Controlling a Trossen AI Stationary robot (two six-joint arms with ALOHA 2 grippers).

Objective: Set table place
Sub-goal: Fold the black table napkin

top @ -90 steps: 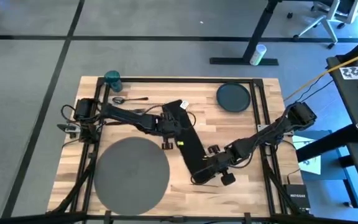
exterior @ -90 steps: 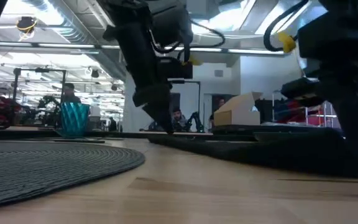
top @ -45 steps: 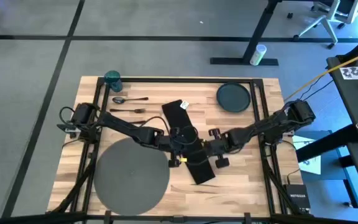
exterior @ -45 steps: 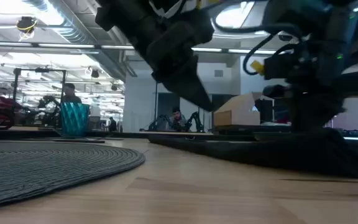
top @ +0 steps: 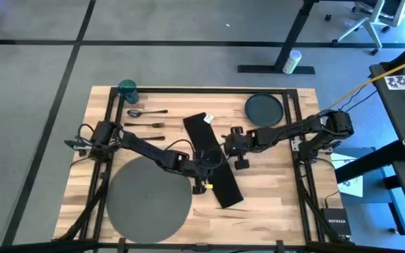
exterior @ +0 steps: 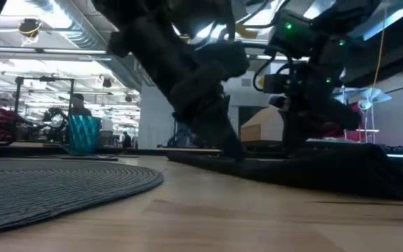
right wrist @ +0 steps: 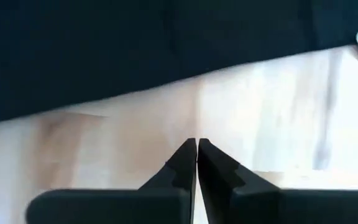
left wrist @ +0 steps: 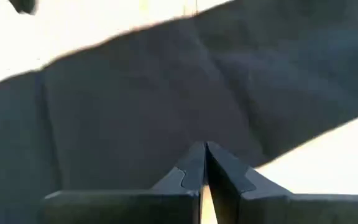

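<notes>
Judging from the layout, little is set: the grey mat (top: 148,193) lies bare at near left, plate (top: 264,109), fork (top: 143,124), spoon (top: 146,112) and cup (top: 127,88) wait along the counter's (top: 273,190) far edge, while the left gripper (top: 209,163) and right gripper (top: 228,140), both with jaws pressed together, hover apart, the left at the black napkin (top: 213,169) at the middle, the right over bare wood to the right of it.

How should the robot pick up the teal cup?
Probably by the rim, from straight above. The teal cup stands upright in the table's far left corner with its mouth up, clear of the spoon beside it. The left gripper, over the napkin, is nearer.
</notes>
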